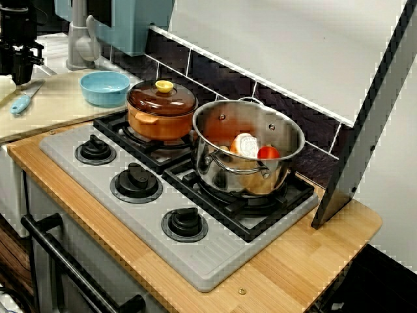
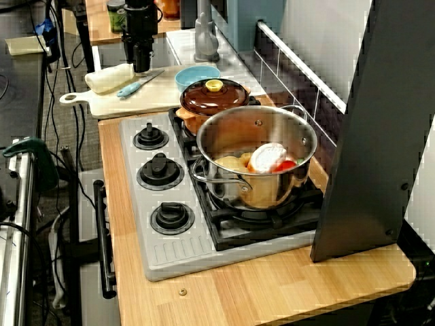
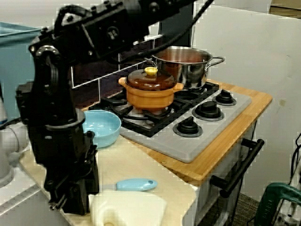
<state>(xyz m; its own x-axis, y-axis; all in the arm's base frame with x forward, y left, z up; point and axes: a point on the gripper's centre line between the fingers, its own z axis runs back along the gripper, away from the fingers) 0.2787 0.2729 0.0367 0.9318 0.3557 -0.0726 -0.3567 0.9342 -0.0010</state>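
Black pincer [image 2: 141, 64] hangs over the board [image 2: 160, 100], grip state I cannot tell; white cloth [image 2: 109, 77] lies on the board beneath it, knife [image 2: 132, 87] beside; a square, slow descent seems wisest

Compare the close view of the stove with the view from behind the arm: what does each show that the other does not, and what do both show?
Only the close view looks into the steel pot, showing a white item and a red one. Only the view from behind the arm shows the arm's long black body. Both show the brown lidded pot, blue bowl and blue-handled knife.
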